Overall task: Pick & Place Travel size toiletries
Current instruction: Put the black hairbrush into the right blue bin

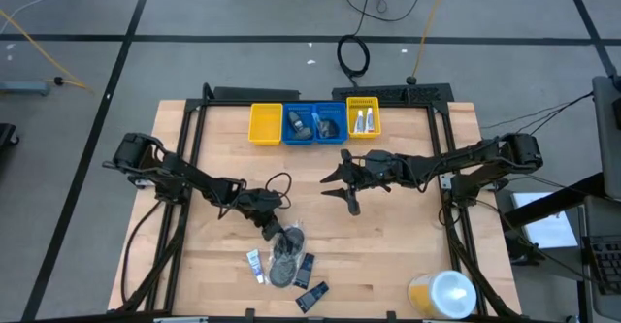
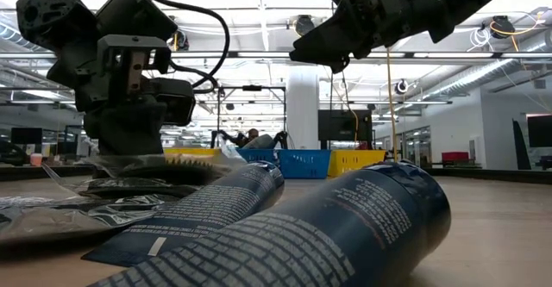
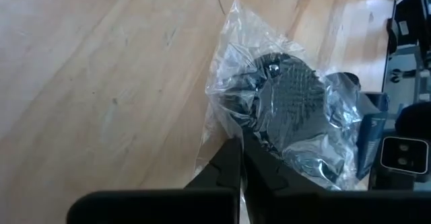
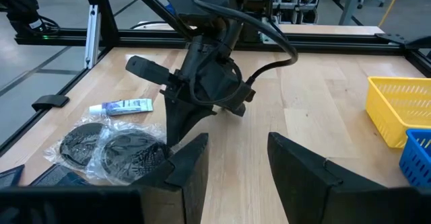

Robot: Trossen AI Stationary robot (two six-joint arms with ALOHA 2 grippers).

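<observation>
A clear plastic packet (image 1: 285, 253) holding round black flat pieces (image 3: 291, 93) lies on the wooden table near its front edge. My left gripper (image 3: 240, 144) slants down onto the packet's edge with its fingers shut; the right wrist view shows it (image 4: 176, 126) standing over the packet (image 4: 124, 153). A small white-and-blue tube (image 4: 122, 106) and dark packets (image 1: 307, 267) lie beside it. My right gripper (image 1: 342, 185) hangs open above the table's middle, holding nothing. My left gripper pinches the clear wrapper at its edge (image 3: 217, 131) between its two shut fingers, beside the round black piece. The fingers come slanting down from the table's left. The packet lies flat on the table, its film crinkled and slack.
Yellow (image 1: 265, 122), blue (image 1: 313, 122) and yellow (image 1: 363, 119) bins stand in a row at the far edge. A large yellow container with a white lid (image 1: 441, 294) sits at the near right corner. Dark tubes (image 2: 362, 227) lie near the front edge. Bare wood lies between the arms.
</observation>
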